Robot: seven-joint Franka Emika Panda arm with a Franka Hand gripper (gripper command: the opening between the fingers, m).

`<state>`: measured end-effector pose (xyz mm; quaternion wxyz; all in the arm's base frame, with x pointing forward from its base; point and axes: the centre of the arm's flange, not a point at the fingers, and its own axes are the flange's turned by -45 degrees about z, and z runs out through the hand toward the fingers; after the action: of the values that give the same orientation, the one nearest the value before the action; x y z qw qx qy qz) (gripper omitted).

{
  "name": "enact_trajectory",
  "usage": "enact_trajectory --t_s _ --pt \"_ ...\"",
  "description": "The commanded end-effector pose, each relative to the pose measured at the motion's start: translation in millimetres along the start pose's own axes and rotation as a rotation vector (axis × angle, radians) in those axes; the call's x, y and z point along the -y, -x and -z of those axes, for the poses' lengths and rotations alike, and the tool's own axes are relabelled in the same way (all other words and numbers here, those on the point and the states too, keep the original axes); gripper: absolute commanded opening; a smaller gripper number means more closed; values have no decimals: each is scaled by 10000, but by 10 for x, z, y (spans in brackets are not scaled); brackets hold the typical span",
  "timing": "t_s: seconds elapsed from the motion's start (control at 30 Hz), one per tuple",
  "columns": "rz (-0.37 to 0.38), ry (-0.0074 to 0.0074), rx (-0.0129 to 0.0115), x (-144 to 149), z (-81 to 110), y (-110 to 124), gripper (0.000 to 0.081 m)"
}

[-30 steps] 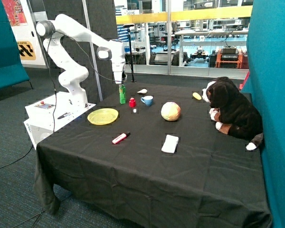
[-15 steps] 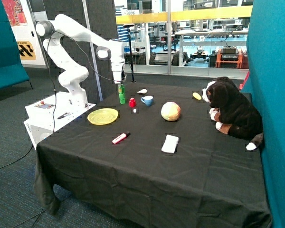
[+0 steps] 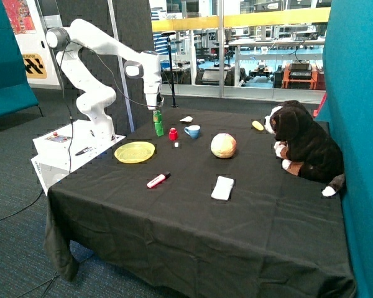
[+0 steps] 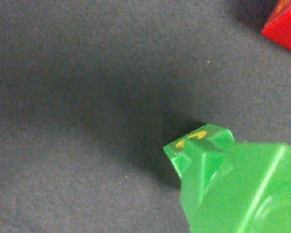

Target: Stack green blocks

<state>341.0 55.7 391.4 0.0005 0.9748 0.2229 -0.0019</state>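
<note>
At the back of the black table, my gripper points down, shut on a bright green block. This block fills the near corner of the wrist view. Just below it, slightly offset, two more green blocks stand stacked on the cloth, one top bearing a yellow mark. I cannot tell whether the held block touches them. A small red block stands close beside them, toward the blue cup, and also shows in the wrist view.
A blue cup stands just past the red block. A yellow plate lies in front of the blocks. Further out are a round ball, a red marker, a white flat object and a plush dog.
The gripper and the upper green block have shifted slightly toward the robot's base, away from the red block. The lowest green block has stayed put.
</note>
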Motion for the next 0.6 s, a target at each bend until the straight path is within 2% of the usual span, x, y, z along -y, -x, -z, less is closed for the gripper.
enact_trajectory --t_s 0.0,0.07,0.1,0.27,0.33,0.37,0.43,0.57 --pt "52 -2 -39 -12 -28 52 341" --pt "54 -2 -39 -5 -34 50 324" --pt "70 -2 -39 -3 -37 50 367" --pt "74 -2 -39 8 -44 49 333" --pt "89 -2 -39 15 -45 47 335" --pt "125 -2 -39 19 -46 44 363" --pt "90 -2 -39 28 -47 40 339" --pt "129 -2 -39 48 -51 27 361"
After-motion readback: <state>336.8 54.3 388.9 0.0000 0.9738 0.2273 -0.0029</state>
